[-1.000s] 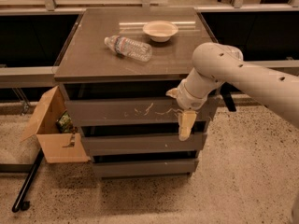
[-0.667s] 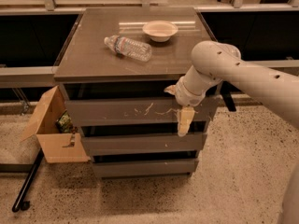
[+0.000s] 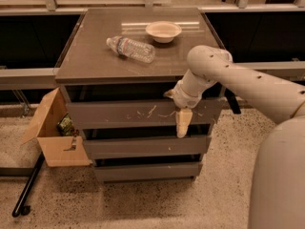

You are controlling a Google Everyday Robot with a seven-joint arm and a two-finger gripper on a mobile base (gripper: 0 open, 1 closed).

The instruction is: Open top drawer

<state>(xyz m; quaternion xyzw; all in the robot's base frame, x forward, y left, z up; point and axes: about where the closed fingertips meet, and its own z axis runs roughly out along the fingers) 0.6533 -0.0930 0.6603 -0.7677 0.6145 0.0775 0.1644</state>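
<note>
1. The top drawer [image 3: 138, 113] (whitish scratches across its front) sits mid-frame, just beneath the tabletop [image 3: 95, 56].
2. The gripper [image 3: 183, 124] hangs right of centre, before the drawer's right part; it is open and grips nothing.

A plastic bottle [image 3: 131, 49] lies sideways on the tabletop [image 3: 93, 63] near a pale bowl [image 3: 163, 31]; a cardboard box [image 3: 53, 144] stands on the floor [image 3: 143, 206].

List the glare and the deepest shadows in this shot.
Camera view: pale glare streaks the cabinet top beside the bowl; the gaps above and below the top drawer lie in deep shadow; the gripper, hanging before that drawer's right part, is evenly lit.
</note>
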